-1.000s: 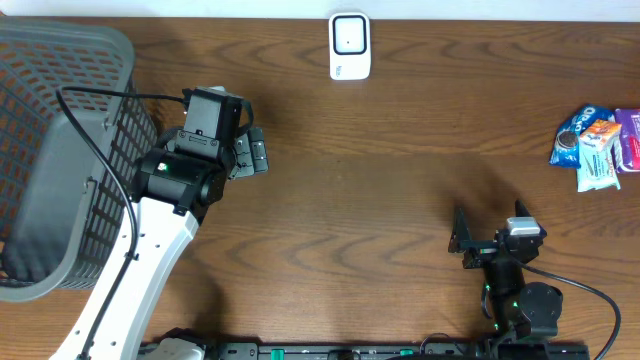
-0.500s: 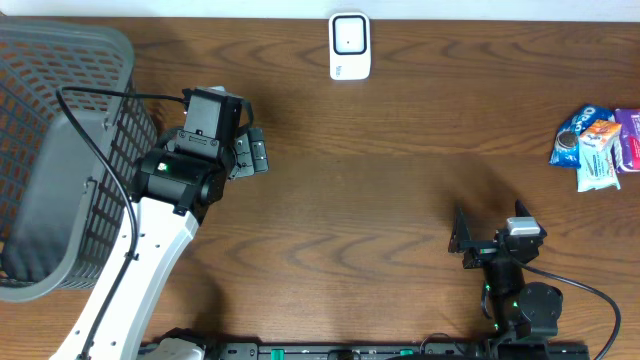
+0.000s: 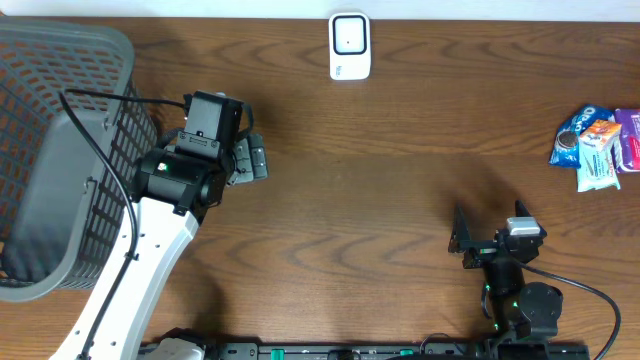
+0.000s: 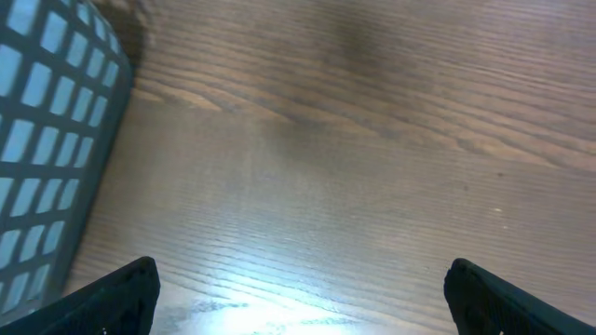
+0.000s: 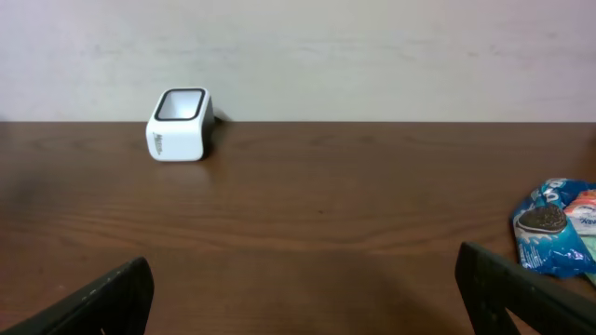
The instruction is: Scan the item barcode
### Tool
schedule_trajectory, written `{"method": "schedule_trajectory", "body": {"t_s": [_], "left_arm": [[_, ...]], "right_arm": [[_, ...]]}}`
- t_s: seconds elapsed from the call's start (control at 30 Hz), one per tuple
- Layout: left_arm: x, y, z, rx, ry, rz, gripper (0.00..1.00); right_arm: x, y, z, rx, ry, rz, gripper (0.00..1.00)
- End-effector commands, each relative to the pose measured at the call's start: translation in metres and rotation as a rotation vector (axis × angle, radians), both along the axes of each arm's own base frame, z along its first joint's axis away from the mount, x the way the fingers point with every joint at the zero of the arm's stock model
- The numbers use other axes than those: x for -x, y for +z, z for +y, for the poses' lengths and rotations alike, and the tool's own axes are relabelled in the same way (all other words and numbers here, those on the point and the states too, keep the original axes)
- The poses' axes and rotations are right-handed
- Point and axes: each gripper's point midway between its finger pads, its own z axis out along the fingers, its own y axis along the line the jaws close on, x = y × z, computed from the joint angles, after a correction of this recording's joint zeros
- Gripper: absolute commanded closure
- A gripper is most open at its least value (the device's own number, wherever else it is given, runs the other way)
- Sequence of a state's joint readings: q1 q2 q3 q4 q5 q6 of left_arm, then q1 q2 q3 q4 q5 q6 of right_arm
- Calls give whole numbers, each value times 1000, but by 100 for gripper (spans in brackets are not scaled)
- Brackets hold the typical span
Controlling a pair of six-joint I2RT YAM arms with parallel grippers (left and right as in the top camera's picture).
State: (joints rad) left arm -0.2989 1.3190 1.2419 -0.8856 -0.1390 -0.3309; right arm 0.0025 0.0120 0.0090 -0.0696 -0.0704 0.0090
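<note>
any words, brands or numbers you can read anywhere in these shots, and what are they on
None can be read well enough to quote.
white scanner: a small grey mark low on its face, too small to read.
snack packets at the far right: printed wrappers, but the lettering is blurred in both the overhead and right wrist views.
grey basket: no lettering visible.

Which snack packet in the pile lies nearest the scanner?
The blue cookie packet, leftmost in the pile; the white-and-orange packet and the purple packet lie further toward the table edge.
</note>
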Motion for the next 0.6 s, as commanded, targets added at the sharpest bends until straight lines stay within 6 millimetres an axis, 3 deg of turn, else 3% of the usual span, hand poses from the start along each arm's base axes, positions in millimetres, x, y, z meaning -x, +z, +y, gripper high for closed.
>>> {"method": "schedule_trajectory", "body": {"t_s": [0.0,0.2,0.33,0.57], "left_arm": [[16,-8,-3,14,-51,22,2],[42,-26,2,-24,-155,13,2],[54,-35,-12,27,-296,-100,2],[75,-53,-7,52,-298,-248,2]], "right_arm": [[0,0,0,18,-2,-4,1],[0,0,0,18,-2,-4,1],[0,0,0,18,-2,-4,1],[0,0,0,18,-2,-4,1]]}}
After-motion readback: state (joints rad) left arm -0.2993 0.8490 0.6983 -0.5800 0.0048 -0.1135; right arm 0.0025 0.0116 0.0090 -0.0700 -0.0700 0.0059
